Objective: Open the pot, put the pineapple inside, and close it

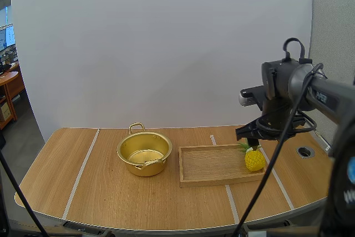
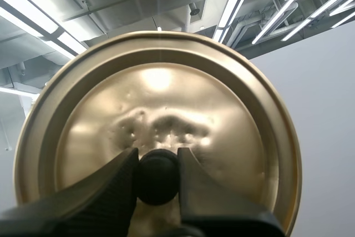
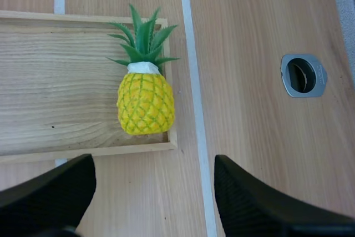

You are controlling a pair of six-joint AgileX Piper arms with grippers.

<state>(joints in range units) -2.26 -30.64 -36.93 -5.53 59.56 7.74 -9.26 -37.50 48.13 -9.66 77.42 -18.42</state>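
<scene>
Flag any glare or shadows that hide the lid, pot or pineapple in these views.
Left wrist view: a bright hotspot sits on the lid above its knob, which the left gripper pinches; nothing hidden. High view: the open pot gleams inside, yet readable. Right wrist view: even light, no hard shadow on the pineapple or tray.

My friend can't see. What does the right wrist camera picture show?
A small yellow pineapple with green leaves lies in a corner of a shallow wooden tray on a light wooden table. The right claw hangs open above it.
</scene>
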